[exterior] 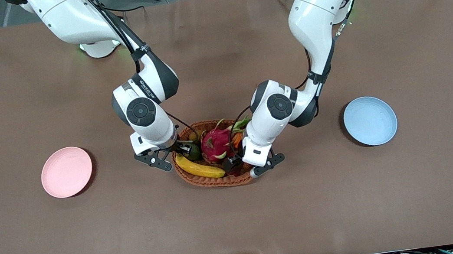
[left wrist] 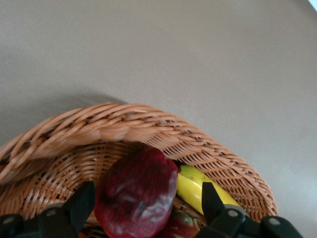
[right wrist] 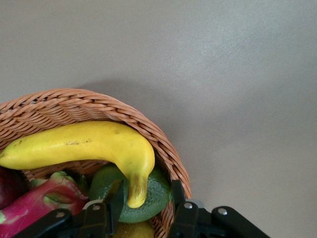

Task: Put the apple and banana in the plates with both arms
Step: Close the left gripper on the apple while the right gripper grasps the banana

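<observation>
The yellow banana [exterior: 199, 168] and the dark red apple [exterior: 236, 170] lie in a brown wicker basket [exterior: 212, 182] at the table's middle. My left gripper [exterior: 231, 164] is down in the basket, open, with the apple [left wrist: 136, 196] between its fingers [left wrist: 79, 204]; there is a gap on the banana side. My right gripper [exterior: 183, 148] is half open and closing at the basket's other end, its fingers [right wrist: 113, 201] on either side of the banana's dark stem end [right wrist: 136, 191] without touching it. The pink plate [exterior: 66, 171] lies toward the right arm's end, the blue plate [exterior: 370, 120] toward the left arm's end; both are empty.
The basket also holds a pink dragon fruit [exterior: 215, 143], a green fruit [right wrist: 148, 198] under the banana's stem end, and an orange fruit [exterior: 237, 139]. The brown table cloth [exterior: 240, 230] spreads bare around the basket and plates.
</observation>
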### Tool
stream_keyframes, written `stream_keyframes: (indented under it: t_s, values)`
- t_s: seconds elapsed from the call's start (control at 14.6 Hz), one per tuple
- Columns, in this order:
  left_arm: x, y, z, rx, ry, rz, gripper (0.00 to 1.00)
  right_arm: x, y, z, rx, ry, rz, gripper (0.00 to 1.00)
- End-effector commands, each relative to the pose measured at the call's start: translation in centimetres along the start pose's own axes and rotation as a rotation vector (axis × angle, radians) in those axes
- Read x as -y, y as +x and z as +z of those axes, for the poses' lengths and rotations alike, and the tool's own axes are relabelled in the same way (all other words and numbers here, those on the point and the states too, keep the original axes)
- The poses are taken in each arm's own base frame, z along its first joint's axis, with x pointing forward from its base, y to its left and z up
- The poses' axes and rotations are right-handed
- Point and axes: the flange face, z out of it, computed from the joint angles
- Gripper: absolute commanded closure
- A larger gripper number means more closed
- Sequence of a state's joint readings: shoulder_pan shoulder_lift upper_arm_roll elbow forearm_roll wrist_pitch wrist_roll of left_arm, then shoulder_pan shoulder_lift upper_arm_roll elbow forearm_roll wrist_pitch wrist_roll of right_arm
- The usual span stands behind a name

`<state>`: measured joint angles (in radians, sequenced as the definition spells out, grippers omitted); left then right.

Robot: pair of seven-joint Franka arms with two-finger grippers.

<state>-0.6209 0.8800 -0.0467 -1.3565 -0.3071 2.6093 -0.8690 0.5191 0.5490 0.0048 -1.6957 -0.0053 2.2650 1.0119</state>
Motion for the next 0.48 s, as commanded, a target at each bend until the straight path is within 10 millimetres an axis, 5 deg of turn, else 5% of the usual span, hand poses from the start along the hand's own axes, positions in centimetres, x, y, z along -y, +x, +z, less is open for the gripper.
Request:
stream_keyframes:
  t_s: [0.0, 0.41]
  values:
    - [0.1, -0.1, 1.3, 0.0, -0.006, -0.005, 0.05, 0.1, -0.3, -0.3, -0.019, -0.001, 0.004, 0.59]
    - [1.6, -0.4, 3.7, 0.014, 0.026, 0.0, 0.05, 0.2, 0.0, -0.6, -0.035, 0.0, -0.005, 0.62]
